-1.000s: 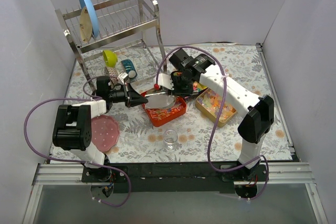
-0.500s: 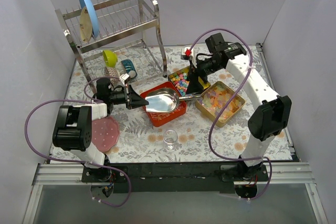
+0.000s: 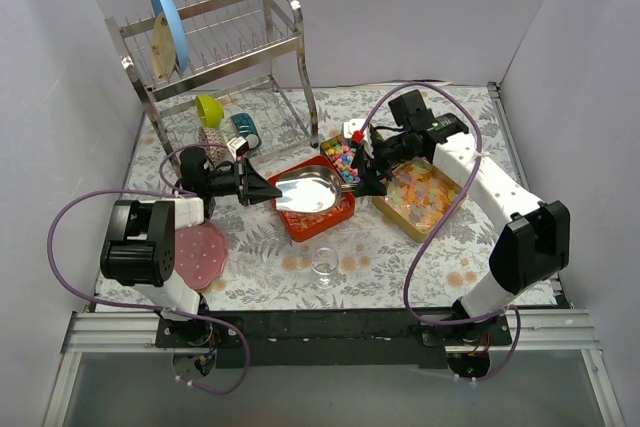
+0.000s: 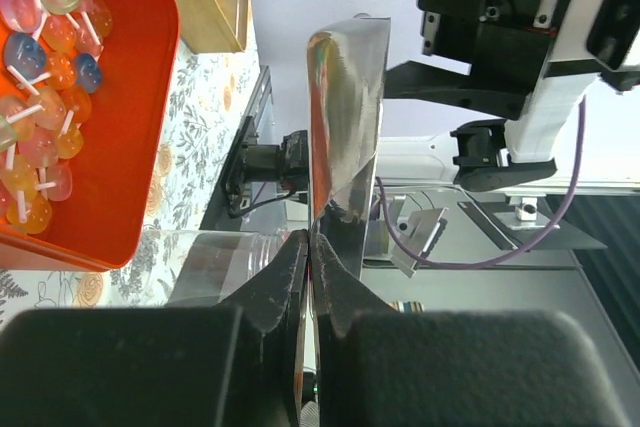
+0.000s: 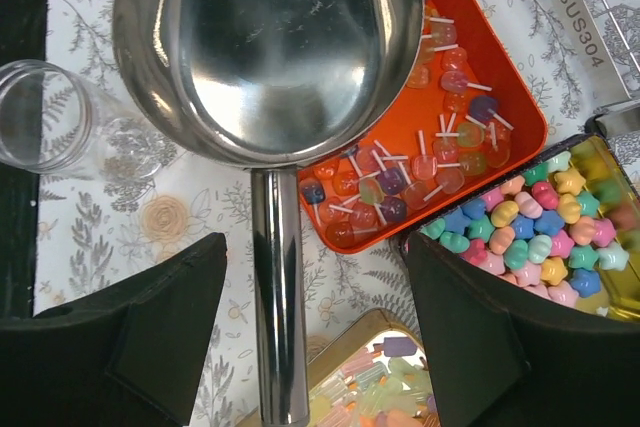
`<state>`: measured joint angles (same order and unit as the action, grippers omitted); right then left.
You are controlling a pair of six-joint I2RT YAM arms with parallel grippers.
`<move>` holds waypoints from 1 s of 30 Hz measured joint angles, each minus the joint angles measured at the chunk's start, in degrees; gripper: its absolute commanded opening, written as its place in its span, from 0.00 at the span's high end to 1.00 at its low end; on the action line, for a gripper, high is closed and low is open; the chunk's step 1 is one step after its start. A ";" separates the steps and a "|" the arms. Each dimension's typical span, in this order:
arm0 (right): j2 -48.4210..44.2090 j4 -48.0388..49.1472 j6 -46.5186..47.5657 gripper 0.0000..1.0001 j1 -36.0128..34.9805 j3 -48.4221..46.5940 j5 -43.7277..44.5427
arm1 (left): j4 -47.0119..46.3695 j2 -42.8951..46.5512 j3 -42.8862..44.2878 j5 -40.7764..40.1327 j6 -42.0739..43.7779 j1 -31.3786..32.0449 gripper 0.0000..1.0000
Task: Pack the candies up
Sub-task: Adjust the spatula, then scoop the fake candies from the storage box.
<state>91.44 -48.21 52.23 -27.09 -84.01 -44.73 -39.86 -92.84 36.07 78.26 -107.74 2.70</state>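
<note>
Right gripper [image 3: 367,175] is dropping back in from its raised spot behind the tins, and the scoop [image 3: 308,190] is staying put over the red tray [image 5: 505,67].

- Right jaws are standing wide apart astride the handle, gripping nothing.
- Left gripper [image 3: 262,188] is clenching the scoop's front rim.
- Candies [image 5: 450,117] are sitting mid-worktop: sticks in the red tray, pastels in the pastel tin [image 5: 608,159] behind it, jellies in the jelly tin [image 3: 441,218] toward the right edge. None are in the scoop yet.
- Jar [image 3: 323,265] is waiting near the near edge.

Step in hand, as I judge it: taking over the handle. Close squarely on it, and keep the left pinch on until the right hold is firm.

Right wrist view is showing the bare bowl and the centred handle. Left wrist view is showing the rim, edge-on between the fingers.
</note>
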 measured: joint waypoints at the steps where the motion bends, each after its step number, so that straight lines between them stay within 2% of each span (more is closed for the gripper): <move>1: -0.28 1.68 -0.46 0.21 -0.02 1.14 0.44 | -0.42 -0.15 0.02 0.26 -0.39 -0.02 1.00; 8: -1.27 7.96 -2.21 0.33 -0.20 4.57 1.84 | -2.34 -1.55 0.09 0.66 -3.15 -0.35 1.00; 12: -1.27 8.85 -3.04 0.44 -0.33 4.57 1.27 | -3.17 -1.62 0.09 0.63 -4.46 -0.57 1.00; 17: -1.27 9.31 -4.07 0.49 -0.81 4.57 0.85 | -5.03 -2.14 0.11 0.63 -5.66 -0.79 1.00; 30: -0.90 9.29 -5.14 0.47 -2.29 4.57 0.87 | -8.52 -3.45 0.11 0.63 -6.56 -1.16 1.00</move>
<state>90.54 -38.92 47.09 -29.39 -79.44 -43.86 -48.38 -96.29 36.18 78.89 -114.30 1.54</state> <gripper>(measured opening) 0.534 0.017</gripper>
